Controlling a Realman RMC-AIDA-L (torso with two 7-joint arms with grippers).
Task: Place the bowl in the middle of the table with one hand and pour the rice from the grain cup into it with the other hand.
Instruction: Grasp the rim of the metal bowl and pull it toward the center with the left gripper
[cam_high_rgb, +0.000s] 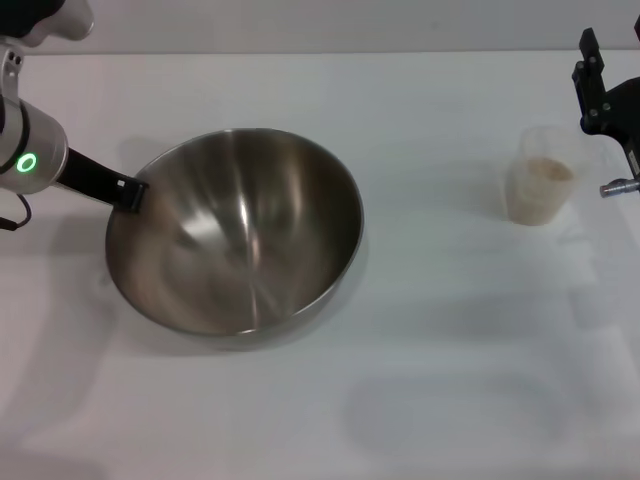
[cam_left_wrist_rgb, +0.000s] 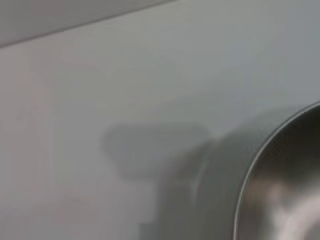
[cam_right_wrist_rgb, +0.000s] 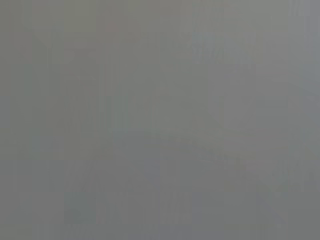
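The near half of the table (cam_high_rgb: 320, 420) is bare white from 5 to 7 o'clock, so you have open room there. The bowl (cam_high_rgb: 235, 242) sits left of centre, around 9 o'clock from the middle, tipped so its rim stands higher toward 3 o'clock. Your left gripper (cam_high_rgb: 128, 190) is at the bowl's rim at about 10 o'clock — its fingers are still closing on the rim, and the head view hides the inner finger, so treat the hold as not yet made. To finish this step well, slide the bowl toward 3 o'clock until it sits central, let it settle flat, then release without nudging it. The left wrist view shows only the rim's curve and table beside it. Farther off, at 2 o'clock, the grain cup (cam_high_rgb: 541, 187) stands upright with rice (cam_high_rgb: 549, 171) inside, well apart from the bowl. The right gripper (cam_high_rgb: 598, 90) hangs just beyond the cup near the right edge — it is part open. Mind that edge when you reach.
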